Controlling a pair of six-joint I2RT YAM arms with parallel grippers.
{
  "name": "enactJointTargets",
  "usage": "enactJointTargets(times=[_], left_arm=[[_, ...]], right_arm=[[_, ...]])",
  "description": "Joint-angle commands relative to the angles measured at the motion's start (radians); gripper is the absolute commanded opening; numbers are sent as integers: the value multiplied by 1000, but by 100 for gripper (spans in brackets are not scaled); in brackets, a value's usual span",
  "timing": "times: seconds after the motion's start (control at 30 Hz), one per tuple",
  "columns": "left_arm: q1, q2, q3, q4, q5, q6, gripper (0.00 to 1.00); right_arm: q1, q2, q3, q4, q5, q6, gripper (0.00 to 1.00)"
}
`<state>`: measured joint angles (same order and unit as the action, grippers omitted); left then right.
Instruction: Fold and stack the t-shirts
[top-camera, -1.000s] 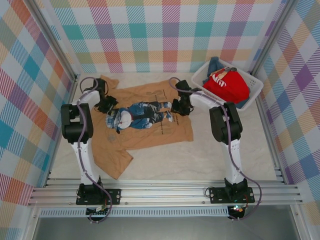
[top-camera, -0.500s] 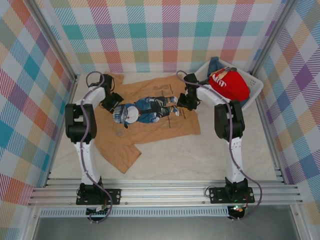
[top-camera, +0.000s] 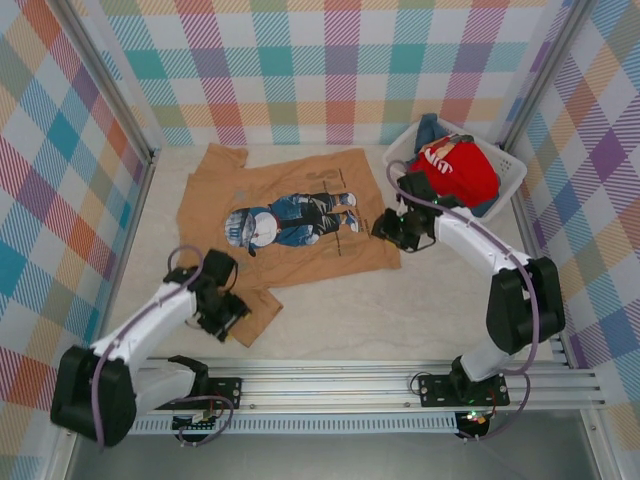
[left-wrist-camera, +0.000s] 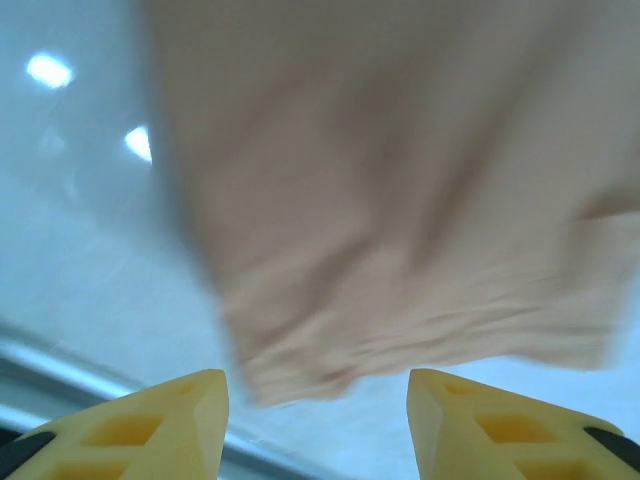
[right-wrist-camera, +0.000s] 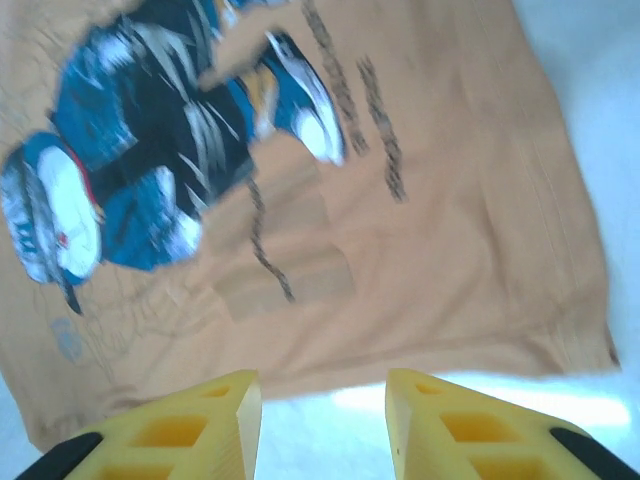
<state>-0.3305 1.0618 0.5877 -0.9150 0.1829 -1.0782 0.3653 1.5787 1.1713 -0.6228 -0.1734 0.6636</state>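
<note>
Top external view: a tan orange-brown cloth t-shirt (top-camera: 320, 255) with a blue-denim cartoon figure print lies face up, spread on the pale table (top-camera: 420, 310). A red t-shirt with white lettering (top-camera: 460, 170) and a blue t-shirt (top-camera: 430, 128) sit in the white plastic lattice basket (top-camera: 512, 175) at the far right. The left gripper (top-camera: 228, 312) hovers at the near sleeve (top-camera: 255, 318) and the right gripper (top-camera: 385, 228) at the hem edge. Both have yellow jaws parted and empty, so a clean fold likely needs each to pinch only the cloth's edge, lift low, and move with the other.
</note>
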Motion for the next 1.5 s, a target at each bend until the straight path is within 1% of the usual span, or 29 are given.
enactJointTargets(times=[0.0, 0.1, 0.23, 0.4, 0.5, 0.6, 0.67, 0.7, 0.77, 0.8, 0.9, 0.97, 1.13, 1.27, 1.47], left_arm=[[-36, -119, -83, 32, 58, -206, 49], [-56, -154, -136, 84, 79, -264, 46], [-89, -138, -133, 88, 68, -268, 45], [-114, -118, -142, 83, 41, -274, 41], [-118, -97, -170, 154, 49, -292, 36], [-133, -36, -151, 174, 32, -276, 31], [-140, -4, -142, 199, 23, -265, 24], [-143, 11, -133, 199, 10, -257, 18], [-151, 21, -89, 145, -44, -228, 3], [-157, 11, -57, 90, -90, -215, 0], [-170, -65, 9, -61, -223, -212, 0], [-170, -116, 20, -104, -261, -219, 0], [-170, -157, 0, -116, -232, -230, 0], [-170, -171, 3, -130, -244, -235, 0], [-170, -160, 2, -111, -237, -230, 0]], right_arm=[[0, -82, -98, -4, -51, 29, 38], [0, -135, -165, -8, -49, 22, 38], [-1, -175, -215, -12, -42, 16, 37], [-1, -184, -223, -12, -34, 12, 37], [-1, -184, -223, -8, -35, 17, 37], [-2, -187, -226, -12, -24, 25, 37], [-2, -189, -228, -30, 4, 32, 37], [-3, -188, -228, -48, 33, 40, 37], [-13, -185, -236, -67, 79, 53, 37], [-22, -182, -244, -58, 86, 60, 37], [-37, -141, -246, -26, 92, 67, 37], [-40, -98, -231, -10, 91, 75, 36], [-61, -6, -209, 22, 98, 146, 32], [-63, 55, -173, 44, 88, 185, 32], [-64, 119, -132, 54, 117, 188, 30]])
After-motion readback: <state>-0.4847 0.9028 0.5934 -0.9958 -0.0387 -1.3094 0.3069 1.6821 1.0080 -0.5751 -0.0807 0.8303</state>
